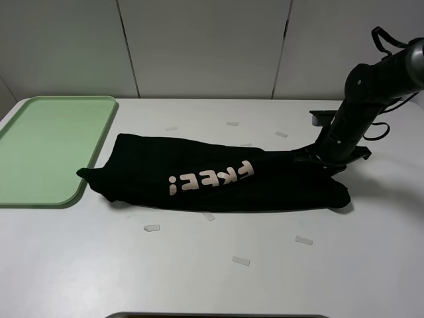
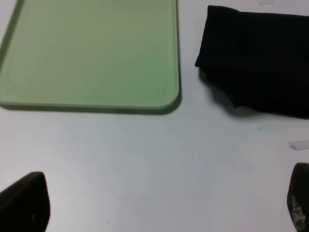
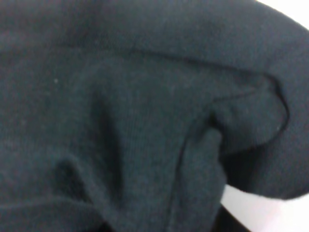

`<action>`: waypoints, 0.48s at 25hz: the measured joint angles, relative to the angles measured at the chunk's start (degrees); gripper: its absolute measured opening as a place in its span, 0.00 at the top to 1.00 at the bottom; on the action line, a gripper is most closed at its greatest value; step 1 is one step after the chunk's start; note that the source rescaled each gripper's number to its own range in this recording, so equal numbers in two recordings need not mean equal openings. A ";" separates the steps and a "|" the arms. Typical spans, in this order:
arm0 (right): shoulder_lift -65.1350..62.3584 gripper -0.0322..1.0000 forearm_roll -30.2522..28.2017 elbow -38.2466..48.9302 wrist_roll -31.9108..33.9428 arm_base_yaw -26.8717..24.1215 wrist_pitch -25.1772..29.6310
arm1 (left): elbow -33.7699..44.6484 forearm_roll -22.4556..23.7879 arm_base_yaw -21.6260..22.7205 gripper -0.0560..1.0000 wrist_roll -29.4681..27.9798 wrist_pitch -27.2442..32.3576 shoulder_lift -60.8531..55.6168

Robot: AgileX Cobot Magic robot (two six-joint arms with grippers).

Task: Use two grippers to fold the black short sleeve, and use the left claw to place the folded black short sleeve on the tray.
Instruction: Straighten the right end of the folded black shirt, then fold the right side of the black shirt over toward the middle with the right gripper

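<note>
- The black shirt [image 1: 199,169] is pictured laid out on the white bench [image 1: 265,281] as a long band. Its long axis runs across the bench, from the corner of the green tray [image 1: 40,142] towards the right arm [image 1: 358,106].
- The shirt's left end is seen just beside the tray, with a narrow strip of bench showing between them in the left wrist view. Nothing is carried on the tray.
- The right tool [image 1: 329,162] grips the shirt's right end above the bench. Dark cloth fills the right wrist view, and the tool is clenched on it.
- The left tool [image 2: 161,205] is held spread wide over bare bench, with nothing grasped or touched. It is not seen in the high view.
- The shirt's left end is judged to be the nearer reach for the left tool, and a fold along the long axis is expected.
</note>
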 joint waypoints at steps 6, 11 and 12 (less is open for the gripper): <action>-1.28 0.85 -2.95 -0.13 0.00 0.00 -0.28 | 0.00 0.00 0.00 0.02 0.00 0.00 0.00; -5.29 0.85 -8.09 -0.18 0.00 -0.13 2.80 | 0.00 0.00 0.00 0.02 0.00 0.00 0.00; -6.71 0.85 -9.15 -0.18 0.12 -0.13 3.47 | 0.00 0.00 0.00 0.02 0.00 0.00 0.00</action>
